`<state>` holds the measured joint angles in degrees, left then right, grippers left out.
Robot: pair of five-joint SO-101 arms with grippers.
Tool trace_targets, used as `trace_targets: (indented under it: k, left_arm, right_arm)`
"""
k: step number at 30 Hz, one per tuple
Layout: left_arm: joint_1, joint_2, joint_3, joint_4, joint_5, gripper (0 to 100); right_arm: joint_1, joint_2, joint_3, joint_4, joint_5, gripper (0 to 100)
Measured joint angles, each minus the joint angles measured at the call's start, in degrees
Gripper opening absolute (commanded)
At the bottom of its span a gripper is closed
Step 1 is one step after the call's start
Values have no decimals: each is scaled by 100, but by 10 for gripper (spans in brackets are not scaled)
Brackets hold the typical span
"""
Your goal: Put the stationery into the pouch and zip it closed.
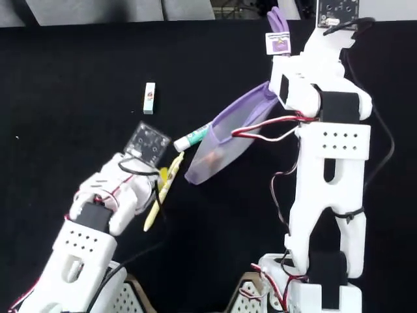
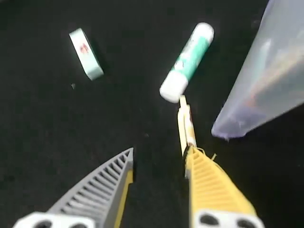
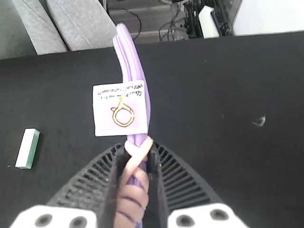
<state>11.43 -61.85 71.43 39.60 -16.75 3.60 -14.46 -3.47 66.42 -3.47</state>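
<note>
- The right pincer [image 3: 137, 153] is pressing its two fingers together on the top edge of the translucent purple plastic pouch [image 1: 228, 134] and is holding it above the black worktop [image 1: 65, 78].
- The pouch is hanging slanted, with its lower end near the left arm. Something coloured is showing through its wall, but I cannot tell what it is.
- A white paper tag with a gold clasp [image 3: 118, 110] is sitting on the pouch edge just past the right pincer's fingertips.
- The left pincer [image 2: 159, 154] is staying low over the worktop with its jaws spread, one grey finger and one yellow finger.
- The thin yellow pen [image 2: 185, 128] is lying on the worktop beyond the tip of the yellow finger [image 2: 209, 190] and is running beneath it.
- The white and green glue stick [image 2: 187, 61] is lying at the far end of the pen, with its white cap just beside the pen's end. In the high view its other end is reaching the lower part of the pouch.
- The small white and green eraser [image 1: 150, 98] is lying on the worktop, well apart from the pouch and both pincers.
</note>
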Motion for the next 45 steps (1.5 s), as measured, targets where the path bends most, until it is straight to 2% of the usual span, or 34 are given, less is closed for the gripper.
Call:
trace_targets:
  k: [3, 7, 11, 16, 21, 27, 34, 45]
  left_arm:
    - [0, 0, 510, -519, -35, 188]
    - [0, 308, 527, -659, -35, 189]
    - [53, 1231, 211, -642, -35, 189]
    - [396, 2778, -835, 0, -26, 186]
    - [431, 4273, -1952, 466, 176, 183]
    - [457, 5723, -2998, 914, 202, 106]
    - [633, 6136, -3376, 1073, 237, 30]
    - [624, 6127, -3508, 1090, 237, 29]
  right_arm:
    - [0, 9, -9, 0, 0, 11]
    - [0, 9, -18, 0, 0, 11]
    - [0, 9, -18, 0, 0, 11]
    - [0, 9, -18, 0, 0, 11]
    - [0, 9, -18, 9, 0, 11]
    - [0, 9, -18, 9, 0, 11]
    - [0, 9, -18, 9, 0, 11]
    - [0, 9, -18, 9, 0, 11]
